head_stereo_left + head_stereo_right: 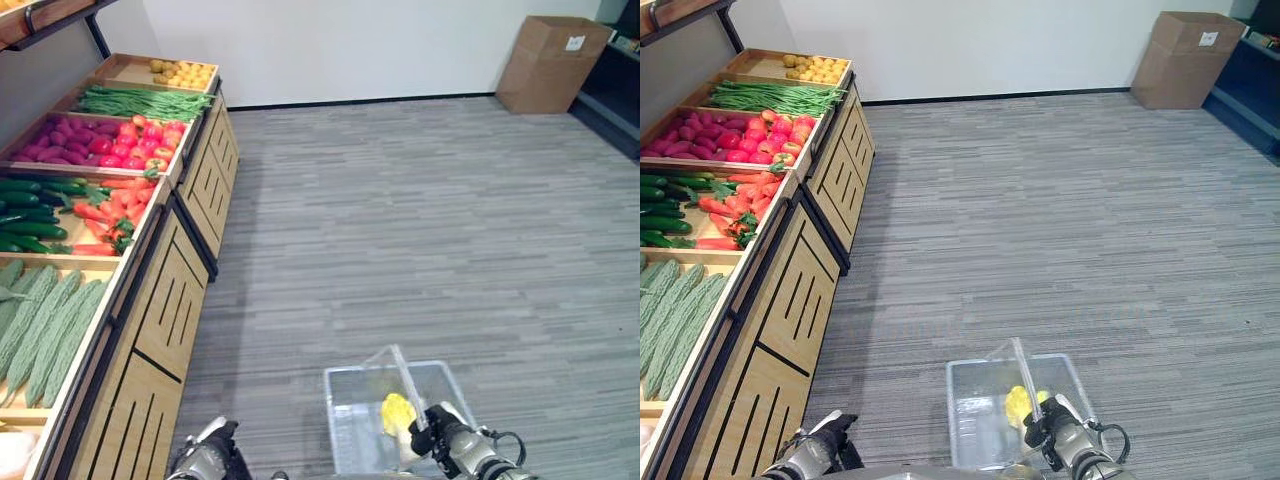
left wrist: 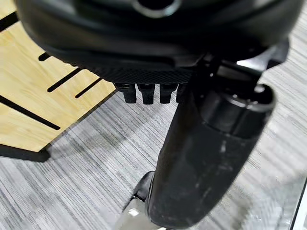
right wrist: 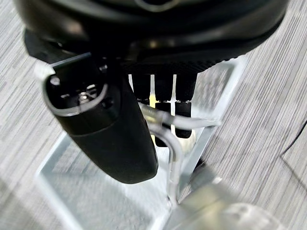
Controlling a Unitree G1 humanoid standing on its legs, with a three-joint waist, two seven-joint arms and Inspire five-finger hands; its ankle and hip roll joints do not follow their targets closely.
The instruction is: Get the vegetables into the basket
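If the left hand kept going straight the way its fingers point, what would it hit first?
Probably the grey floor: the left hand points its fingers downward there, beside the wooden produce stand. Depth is unclear, but nothing else seems to lie between.

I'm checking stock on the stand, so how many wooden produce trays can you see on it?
6. From far to near along the stand: yellow produce, green beans, red and purple produce, cucumbers with carrots, bitter gourds, pale produce partly in view. Nearer trays may lie out of view.

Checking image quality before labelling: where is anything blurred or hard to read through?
Right wrist view: the foreground near the camera is a soft blur, while the right hand and the clear basket handle are sharp. Left eye view: the basket walls are see-through, but the yellow vegetable shows through the open top.
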